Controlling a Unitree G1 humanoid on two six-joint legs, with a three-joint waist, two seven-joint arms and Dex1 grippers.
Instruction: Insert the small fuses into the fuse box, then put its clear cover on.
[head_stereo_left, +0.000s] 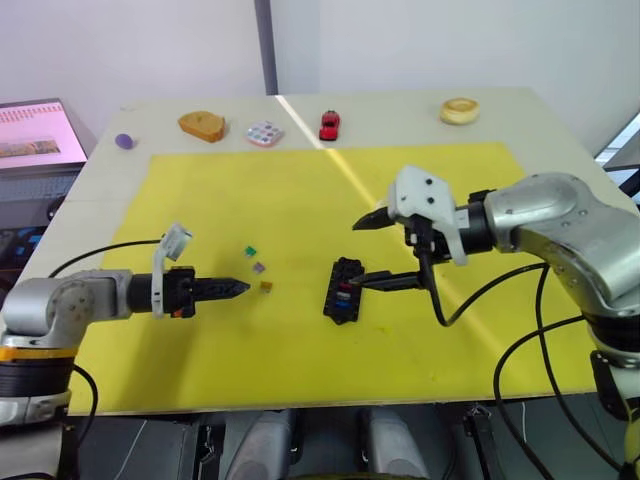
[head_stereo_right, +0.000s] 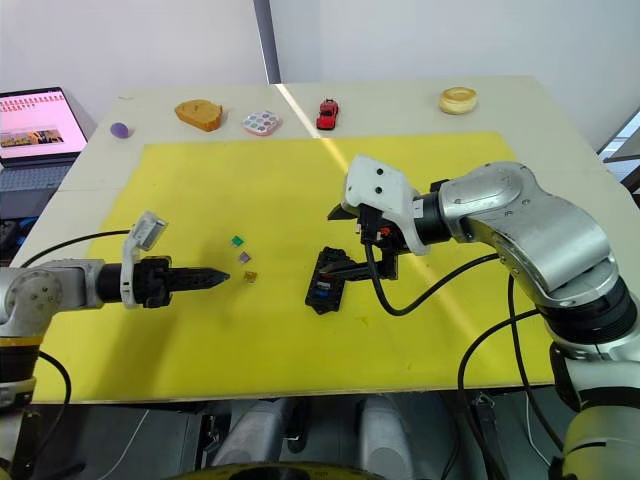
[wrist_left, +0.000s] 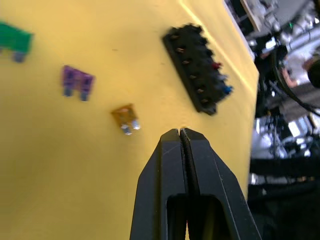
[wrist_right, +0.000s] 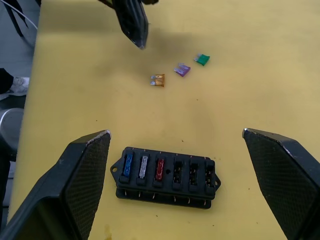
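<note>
The black fuse box (head_stereo_left: 345, 290) lies on the yellow mat (head_stereo_left: 300, 190), with blue, grey and red small fuses in three of its slots (wrist_right: 144, 167). Loose green (wrist_right: 202, 59), purple (wrist_right: 182, 69) and orange (wrist_right: 157, 80) fuses lie to its left. My right gripper (head_stereo_left: 366, 252) hangs wide open just above the box, one finger on each side of it, holding nothing. My left gripper (head_stereo_left: 243, 288) is shut and empty, its tip (wrist_left: 180, 133) a short way from the orange fuse (wrist_left: 125, 119). The clear cover is out of view.
Along the table's far edge stand a purple ball (head_stereo_left: 124, 141), a brown bread-like piece (head_stereo_left: 201, 125), a dotted disc (head_stereo_left: 264, 133), a red toy car (head_stereo_left: 329, 124) and a round yellowish piece (head_stereo_left: 459, 110). A laptop (head_stereo_left: 35, 135) sits off the table's left.
</note>
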